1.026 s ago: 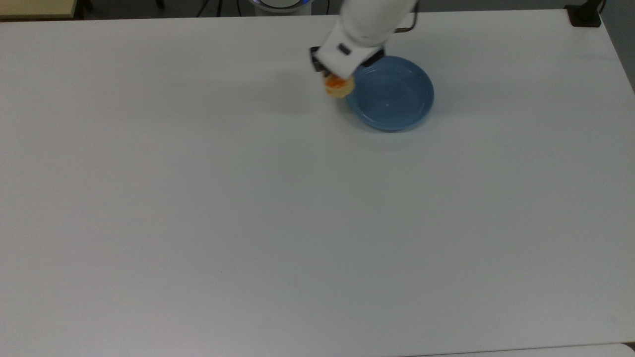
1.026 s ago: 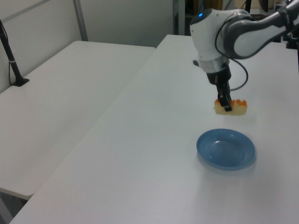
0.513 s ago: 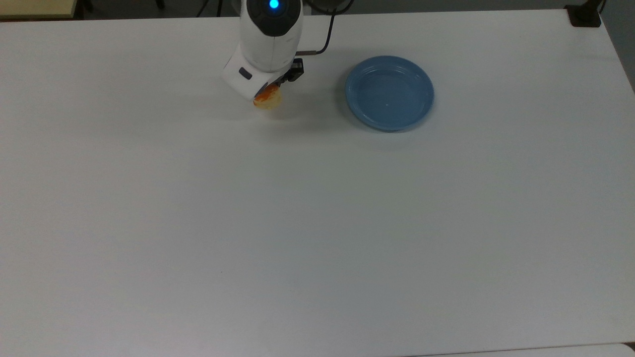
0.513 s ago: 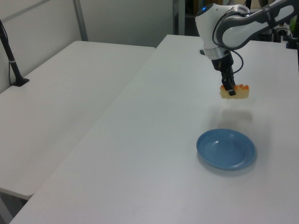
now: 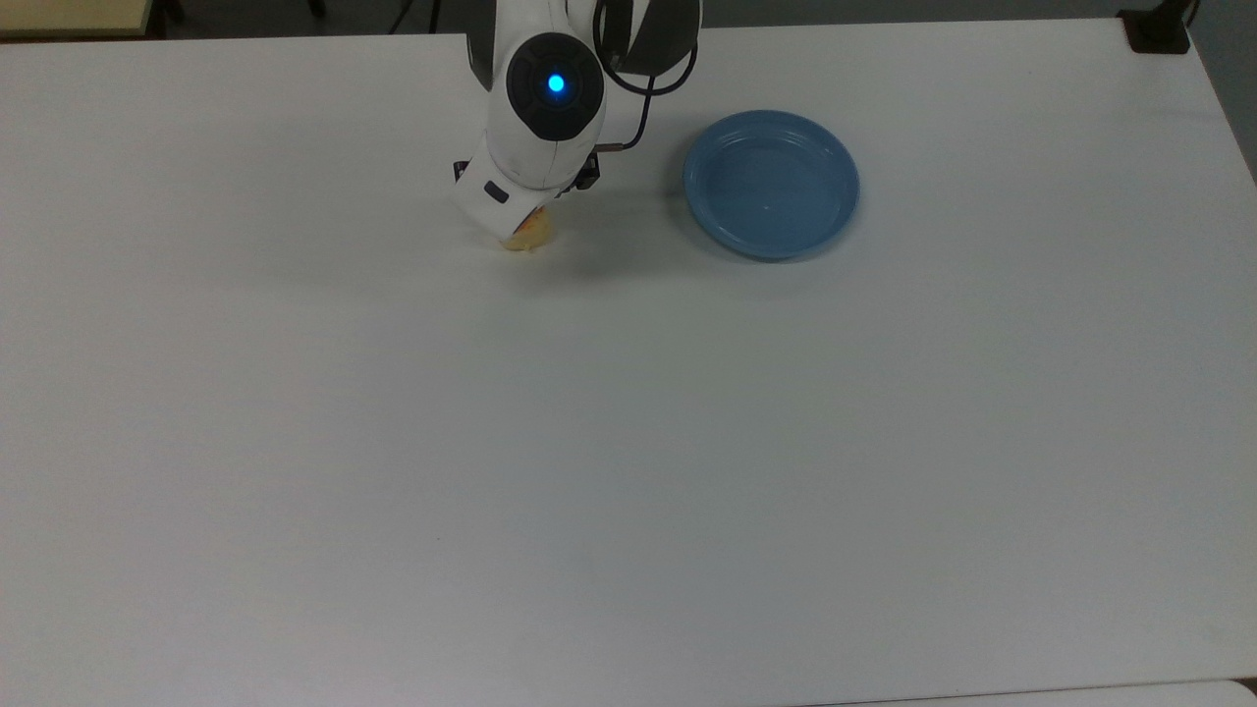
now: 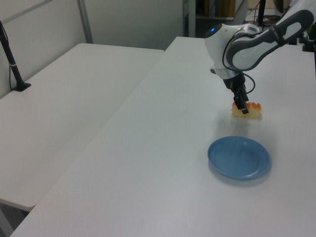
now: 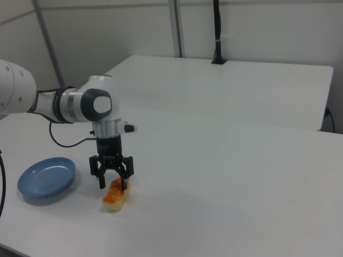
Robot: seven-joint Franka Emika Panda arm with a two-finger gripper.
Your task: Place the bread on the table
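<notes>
- Right now your gripper (image 7: 113, 184) sits lower left of centre in the right view, fingers spread either side of the bread (image 7: 113, 196), w/ gaps showing.
- Bread lies on the table (image 5: 628, 442); in the top view it's upper centre, half under the wrist.
- Blue plate (image 5: 772, 184) is well apart from the bread, toward the top view's right.

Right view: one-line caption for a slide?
Panda hand straddling the bread on the white table, fingers spread, blue plate off to the right view's left.
</notes>
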